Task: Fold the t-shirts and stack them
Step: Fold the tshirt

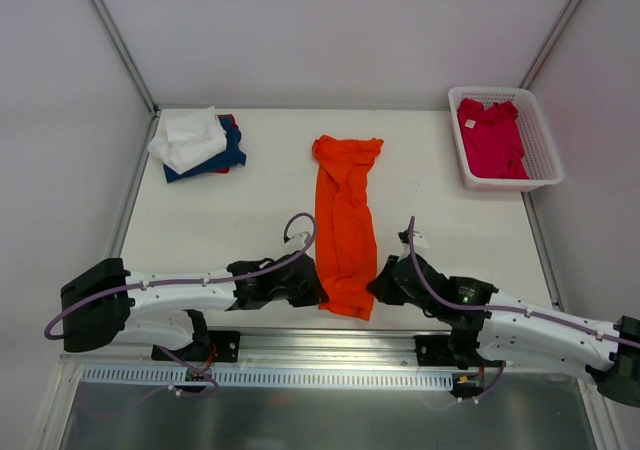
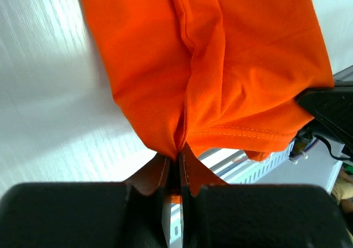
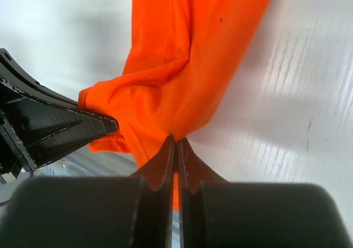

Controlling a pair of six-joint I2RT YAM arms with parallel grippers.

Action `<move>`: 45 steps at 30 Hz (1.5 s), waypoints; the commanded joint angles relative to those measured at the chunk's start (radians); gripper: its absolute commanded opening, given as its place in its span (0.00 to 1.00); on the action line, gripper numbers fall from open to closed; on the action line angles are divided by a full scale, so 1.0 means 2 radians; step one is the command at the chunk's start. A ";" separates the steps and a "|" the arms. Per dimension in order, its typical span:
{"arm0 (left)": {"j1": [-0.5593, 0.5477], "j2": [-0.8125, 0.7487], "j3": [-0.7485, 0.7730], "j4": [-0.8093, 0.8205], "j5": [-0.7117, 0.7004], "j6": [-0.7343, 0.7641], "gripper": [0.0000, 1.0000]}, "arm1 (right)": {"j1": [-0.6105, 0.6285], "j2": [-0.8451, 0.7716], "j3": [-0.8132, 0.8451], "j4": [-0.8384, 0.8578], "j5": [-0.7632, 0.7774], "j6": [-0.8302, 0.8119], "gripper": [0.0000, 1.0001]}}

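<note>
You have four t-shirts that can be counted for sure. One orange t-shirt [image 1: 345, 225] lies in the middle of the surface [image 1: 250, 220]. One white t-shirt [image 1: 190, 137] sits on top of one navy t-shirt [image 1: 225, 155] in a folded pile at the far left corner. One crimson-pink t-shirt [image 1: 490, 135] lies crumpled in the single white basket [image 1: 548, 160] at the far right. A sliver of red cloth [image 1: 228, 170] peeks out from under the navy one (whether it is a fifth shirt you cannot tell from here).

The orange t-shirt is gathered into one long, narrow strip. Its long axis runs straight away from your two arms, near edge to far. The far end is bunched and wrinkled, and the near end lies between your two hands. In the left wrist view a stitched hem runs along that near end.

Both of your hands are at work on it. The left hand [image 2: 177, 160] is pinched tight on the near left corner, with cloth squeezed between its fingers. The right hand [image 3: 175, 143] is clamped the same way on the near right corner. Both hands are raised a little above the surface, well apart from the pile and the basket.
</note>
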State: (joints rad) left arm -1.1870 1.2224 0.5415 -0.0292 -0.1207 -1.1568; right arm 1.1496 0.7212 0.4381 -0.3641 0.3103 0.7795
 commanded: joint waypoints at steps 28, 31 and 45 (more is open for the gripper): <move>0.169 0.069 0.201 -0.041 0.036 0.200 0.00 | -0.170 0.119 0.181 -0.028 0.012 -0.219 0.00; 0.185 0.085 0.212 -0.041 0.045 0.212 0.00 | -0.193 0.146 0.193 -0.015 -0.005 -0.240 0.00; 0.246 0.169 0.255 -0.032 0.082 0.242 0.00 | -0.271 0.291 0.248 0.051 -0.081 -0.292 0.00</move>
State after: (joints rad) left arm -0.7319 1.5330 1.0096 -0.0895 0.0422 -0.7204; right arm 0.6441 1.2644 0.8806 -0.2821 0.1669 0.2531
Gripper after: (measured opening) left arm 0.033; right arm 0.018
